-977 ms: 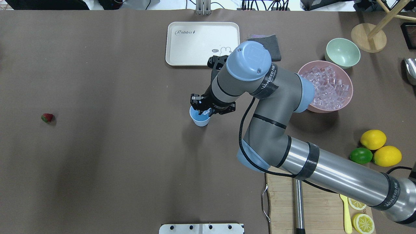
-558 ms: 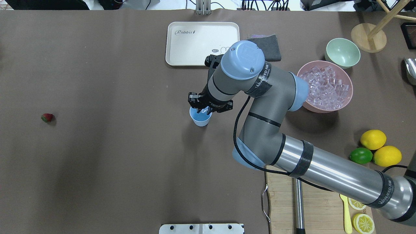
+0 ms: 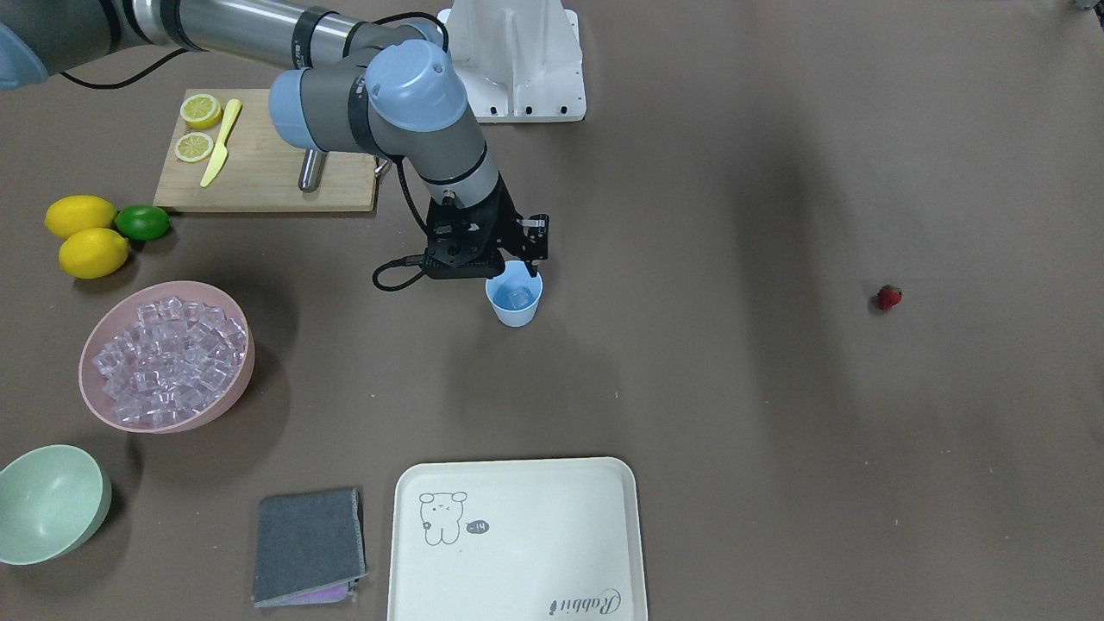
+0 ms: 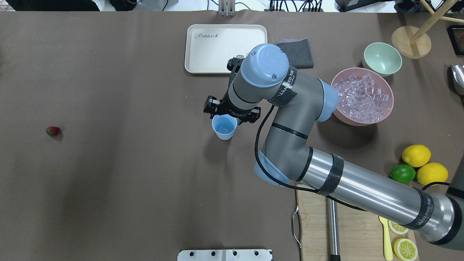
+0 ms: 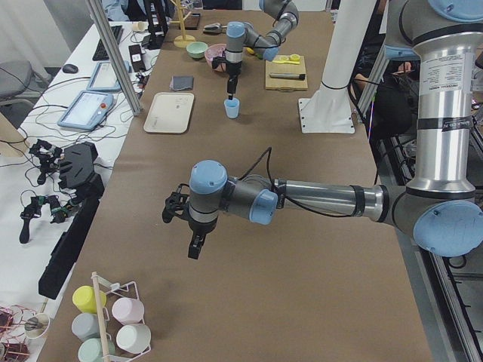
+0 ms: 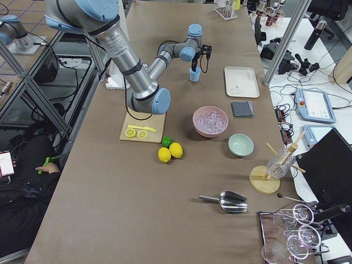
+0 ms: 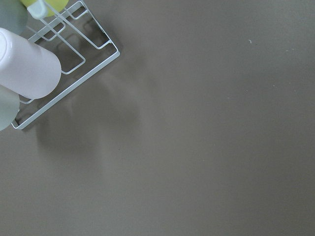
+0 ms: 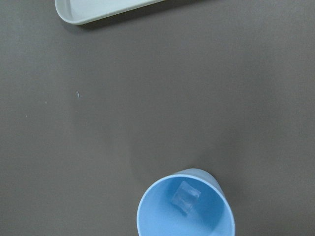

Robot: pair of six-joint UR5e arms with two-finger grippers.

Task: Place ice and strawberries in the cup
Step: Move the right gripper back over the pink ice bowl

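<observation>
Farthest left on my overhead feed lies the strawberry [image 4: 52,131], alone on the brown cloth. It is at 9 o'clock from the cup [image 4: 224,127] and well apart from it. I judge this the awkward half of the job: the berry is tiny and rounded, so a pinch landing off its middle could squirt it away or set it rolling. It sits on the left gripper's [image 5: 195,247] side. I see that gripper only from the table's end, so I cannot tell whether its fingers are parted or closed.

In the middle, the cup stands upright with one ice cube [image 8: 185,197] lying in its bottom (the right wrist view shows it plainly, at 6 o'clock in that frame). The right gripper [image 4: 229,113] hangs just over the cup's rim at 12 o'clock. As far as I can judge its fingers are spread, pinching nothing. My nearer worry is here: the cup looks light, and if I pull sideways before lifting, a finger could catch the rim and tip it, spilling the cube.

To the right, at about 2 o'clock from the cup, the pink bowl [image 4: 339,78] holds the heap of ice [image 4: 362,96].
</observation>
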